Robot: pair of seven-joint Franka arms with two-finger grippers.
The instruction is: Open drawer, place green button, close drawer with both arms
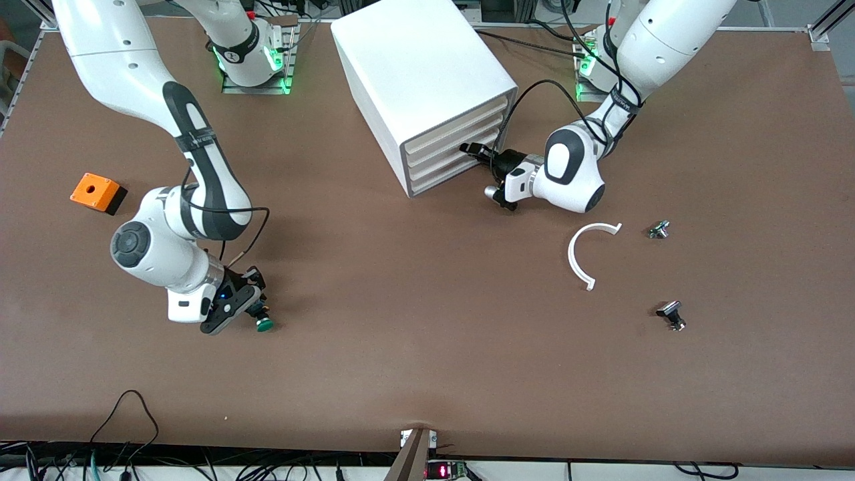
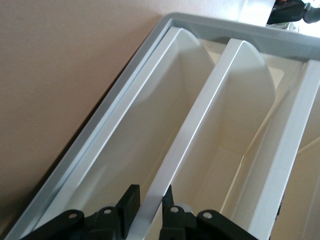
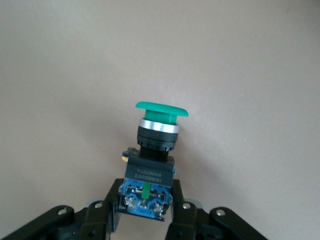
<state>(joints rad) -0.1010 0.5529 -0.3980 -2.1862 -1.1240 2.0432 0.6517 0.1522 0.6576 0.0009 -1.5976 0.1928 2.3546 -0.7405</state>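
The front camera is looking down from high over the table (image 1: 427,374), facing both bases. The left wrist camera is sitting close against the cabinet (image 1: 427,87) face, sharing it with the front view. The right wrist camera is looking closely at the button (image 3: 152,155), also seen in front.

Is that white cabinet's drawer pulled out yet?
Not yet. All the drawer fronts sit flush in the cabinet; the left claw is closing on one's front edge.

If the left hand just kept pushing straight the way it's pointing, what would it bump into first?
The left hand is still closing on a drawer front edge of the white cabinet, so it would probably just press that drawer inward; depth inside isn't clear.
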